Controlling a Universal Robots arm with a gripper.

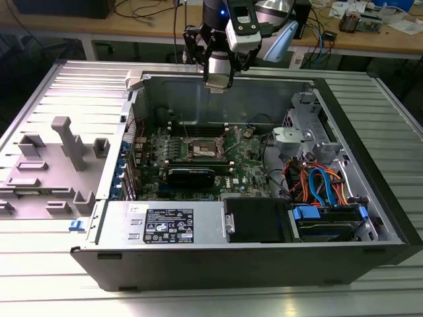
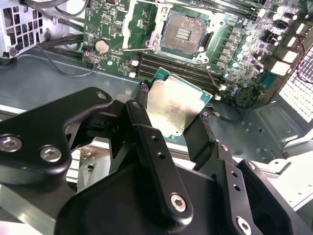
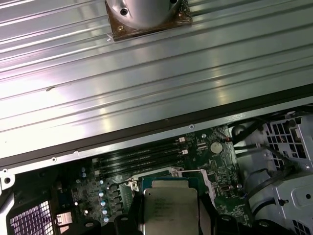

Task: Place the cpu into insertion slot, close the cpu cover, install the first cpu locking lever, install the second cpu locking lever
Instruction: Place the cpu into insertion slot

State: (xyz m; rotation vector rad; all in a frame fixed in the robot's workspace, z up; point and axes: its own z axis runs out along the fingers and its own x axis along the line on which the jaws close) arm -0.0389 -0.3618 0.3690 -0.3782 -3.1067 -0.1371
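I have the gripper (image 2: 174, 104) pinching the cpu (image 2: 177, 110) by two opposite edges, one black fingertip (image 2: 143, 89) on each side, silver-grey top facing the camera in the second wrist view. The chip hangs in the air, tilted in that picture and touching nothing but the fingers. In the first wrist view I see the cpu (image 3: 169, 208) above the green motherboard (image 3: 98, 196), near the long black memory slots (image 3: 142, 159) and the round coin battery (image 3: 215, 146). The insertion slot (image 2: 185, 32) lies well apart from the chip, its dark centre uncovered inside the silvery rim, and nothing sits in it. From the exterior view the gripper (image 1: 217, 80) hovers high over the far wall of the open computer case (image 1: 251, 264), with the insertion slot (image 1: 202, 151) lower down on the board. The case lies on its side on the ribbed metal counter (image 1: 53, 281).
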